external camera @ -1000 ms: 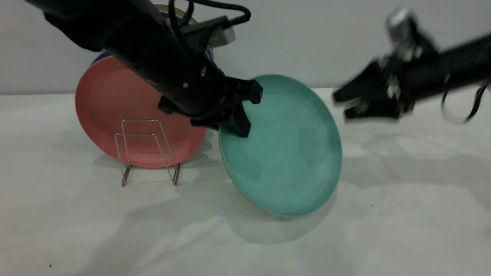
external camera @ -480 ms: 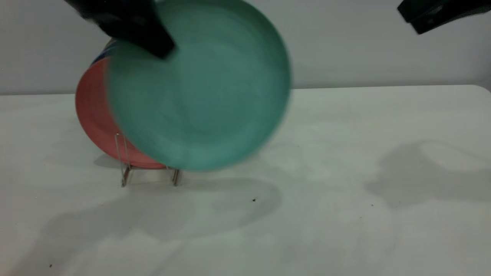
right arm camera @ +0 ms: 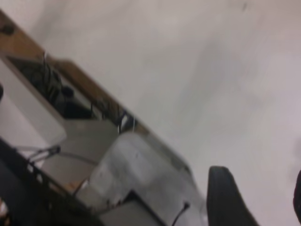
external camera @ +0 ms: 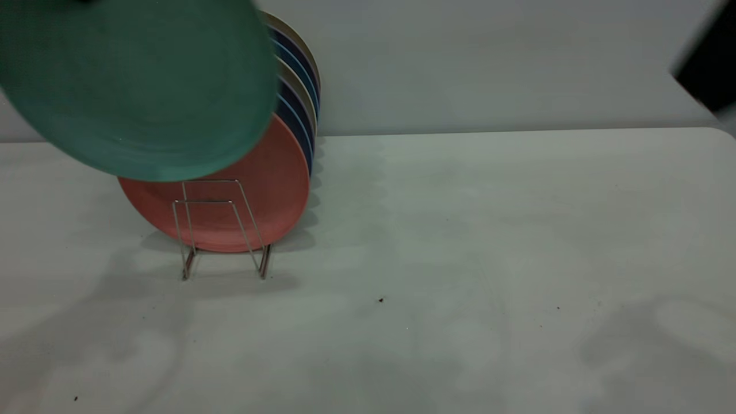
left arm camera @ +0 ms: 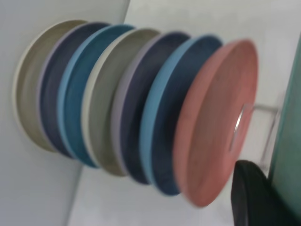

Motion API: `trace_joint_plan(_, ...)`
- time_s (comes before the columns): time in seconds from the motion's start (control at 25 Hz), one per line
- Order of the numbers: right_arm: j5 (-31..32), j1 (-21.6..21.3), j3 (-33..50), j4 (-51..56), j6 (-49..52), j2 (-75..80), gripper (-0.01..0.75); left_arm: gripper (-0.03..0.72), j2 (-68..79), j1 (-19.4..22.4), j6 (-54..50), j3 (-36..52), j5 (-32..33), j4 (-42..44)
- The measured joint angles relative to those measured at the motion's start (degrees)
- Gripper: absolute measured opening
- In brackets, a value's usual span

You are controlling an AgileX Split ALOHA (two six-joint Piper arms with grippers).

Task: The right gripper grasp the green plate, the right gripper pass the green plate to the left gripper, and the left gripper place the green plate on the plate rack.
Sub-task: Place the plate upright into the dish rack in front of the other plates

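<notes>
The green plate (external camera: 138,86) hangs high at the upper left, above and in front of the plate rack (external camera: 190,230), tilted face-on. The left gripper itself is out of the exterior view. In the left wrist view one black finger (left arm camera: 251,195) lies against the green plate's edge (left arm camera: 289,136), so the left gripper (left arm camera: 269,181) is shut on it. The rack's wire (left arm camera: 265,129) shows past the plate. The right gripper (right arm camera: 261,190) is open and empty, up at the far right; only a dark blur of its arm (external camera: 710,72) shows in the exterior view.
A salmon-pink plate (external camera: 253,195) stands at the front of the rack, with several blue and beige plates (external camera: 299,86) upright behind it; they also show in the left wrist view (left arm camera: 136,103). The white table (external camera: 489,259) stretches to the right.
The left gripper has carried the green plate up and to the left, from beside the rack to above it. The right arm has pulled back up and to the right, almost out of view.
</notes>
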Motion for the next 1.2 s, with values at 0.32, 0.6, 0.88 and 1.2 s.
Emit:
trace_joint_plan(0.32, -0.6, 0.0, 15.19, -1.86, 6.35, -18.16, 0.371, 0.104, 0.0, 1.25, 15.43, 0.0, -2.5, -0.05)
trace_joint_plan(0.6, -1.78, 0.0, 23.08, -6.25, 11.19, -34.5, 0.371, 0.104, 3.9, 1.25, 24.5, 0.0, -4.05, -4.48)
trace_joint_plan(0.88, -3.53, 0.0, 28.41, -12.44, 17.87, -48.92, 0.371, 0.104, 8.37, 1.25, 27.84, 0.0, -6.6, -8.89)
trace_joint_plan(1.2, -3.39, 0.0, 28.64, -17.74, 21.99, -58.03, 0.371, 0.104, 11.25, 1.25, 28.01, 0.0, -8.66, -9.33)
